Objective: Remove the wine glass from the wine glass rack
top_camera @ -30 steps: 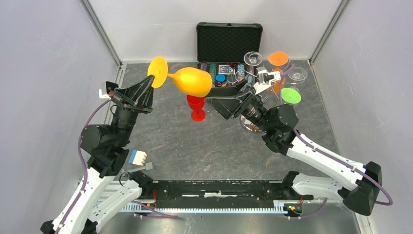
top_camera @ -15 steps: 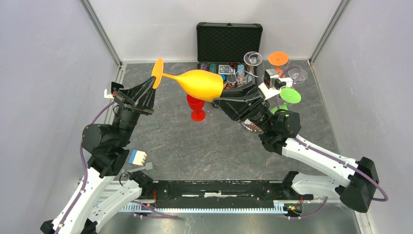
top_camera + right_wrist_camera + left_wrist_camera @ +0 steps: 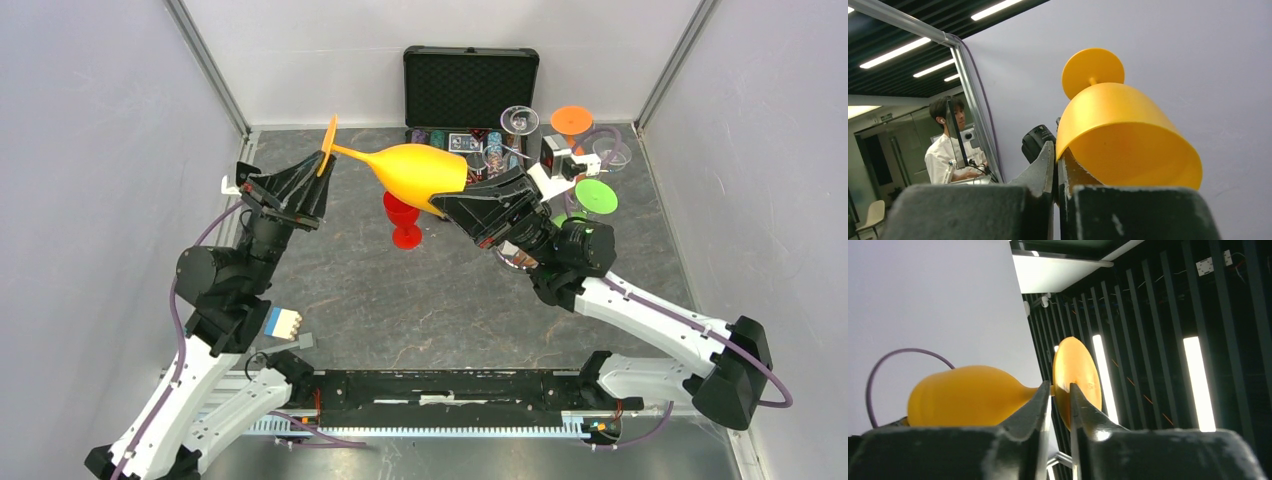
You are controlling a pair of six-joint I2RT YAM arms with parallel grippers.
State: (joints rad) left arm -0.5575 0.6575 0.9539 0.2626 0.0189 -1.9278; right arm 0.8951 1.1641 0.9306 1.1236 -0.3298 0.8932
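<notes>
Yellow wine glass [image 3: 415, 172] is lying level in mid-air above the desk [image 3: 400, 300], off the wine glass rack [image 3: 512, 262]; my left end effector [image 3: 322, 177] is pinching its foot, my right end effector [image 3: 452, 200] its rim. I am judging only the set-down left.

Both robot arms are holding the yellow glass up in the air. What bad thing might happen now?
1. Both grippers hold one yellow glass: the left gripper on its flat foot, the right gripper on the bowl's rim. If the arms pull different ways, the stem might snap.
2. The right gripper pinches only the rim's edge, so the glass might slip out.
3. A red glass seems to stand underneath; a dropped glass could knock it over.
</notes>
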